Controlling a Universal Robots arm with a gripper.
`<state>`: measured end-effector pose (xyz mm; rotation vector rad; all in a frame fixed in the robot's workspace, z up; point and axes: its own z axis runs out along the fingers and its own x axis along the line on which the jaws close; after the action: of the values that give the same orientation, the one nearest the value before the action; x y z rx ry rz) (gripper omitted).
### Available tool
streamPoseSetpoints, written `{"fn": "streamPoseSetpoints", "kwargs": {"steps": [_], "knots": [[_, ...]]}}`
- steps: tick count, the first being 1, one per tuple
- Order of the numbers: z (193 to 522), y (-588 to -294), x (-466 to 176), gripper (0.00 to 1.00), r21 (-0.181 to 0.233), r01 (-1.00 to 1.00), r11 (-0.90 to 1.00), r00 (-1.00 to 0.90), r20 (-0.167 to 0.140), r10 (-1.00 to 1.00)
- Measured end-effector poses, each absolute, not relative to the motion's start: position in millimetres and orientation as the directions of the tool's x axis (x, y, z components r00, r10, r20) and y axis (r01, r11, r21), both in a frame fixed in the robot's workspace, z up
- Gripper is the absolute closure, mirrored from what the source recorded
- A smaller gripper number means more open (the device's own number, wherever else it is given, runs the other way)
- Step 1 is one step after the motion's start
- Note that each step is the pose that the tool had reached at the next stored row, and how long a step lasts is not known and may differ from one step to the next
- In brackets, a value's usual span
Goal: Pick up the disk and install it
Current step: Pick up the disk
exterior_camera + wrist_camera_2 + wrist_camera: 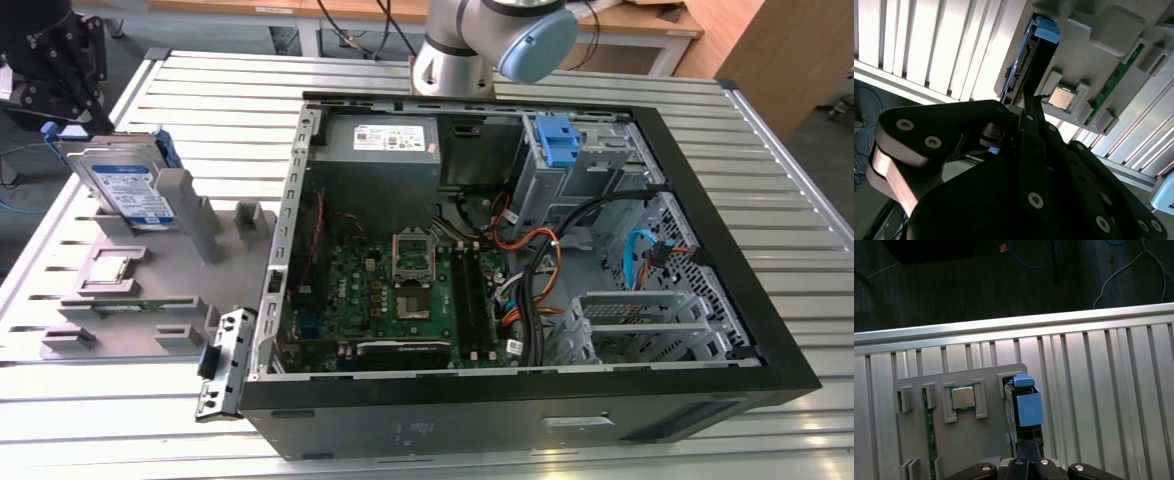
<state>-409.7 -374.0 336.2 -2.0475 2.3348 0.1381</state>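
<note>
Off to the exterior view's left, on a slatted metal table (214, 90), stands a grey holder (147, 270), and the disk (123, 185) sits upright on its edge in a slot at the holder's far end, label side showing. My gripper (64, 105) hangs just above and behind it, apart from it. A small square chip (107, 268) lies in a pocket of the holder nearer the camera, and an open computer case (747, 330) lies on its side at the exterior view's right, with a green motherboard (400, 290) and a bare blue bracket (557, 140) inside. From the second wrist view I see the disk (1036, 55) edge-on, its blue frame at the end away from me, with my gripper (1030, 100) lined up along that edge; the chip (1061, 97) sits beside it and a green memory stick (1114, 82) lies further along the holder. From the first wrist view my gripper (1029, 445) has its fingers pressed together with nothing between them, pointing down at the blue top of the disk (1029, 407), which is in its slot at the holder's edge, the chip (963, 397) one pocket over.
</note>
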Motion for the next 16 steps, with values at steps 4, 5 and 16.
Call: {"fn": "streamPoseSetpoints", "kwargs": {"steps": [4,5,16], "knots": [[335.6,-373.9,-410.3,0.89,0.045,-0.991,0.127,-0.131,-0.084,-0.988],[335.2,-373.9,-410.3,0.89,0.045,-0.991,0.127,-0.131,-0.084,-0.988],[334.2,-373.9,-410.7,0.89,0.046,-0.991,0.127,-0.131,-0.092,-0.987]]}}
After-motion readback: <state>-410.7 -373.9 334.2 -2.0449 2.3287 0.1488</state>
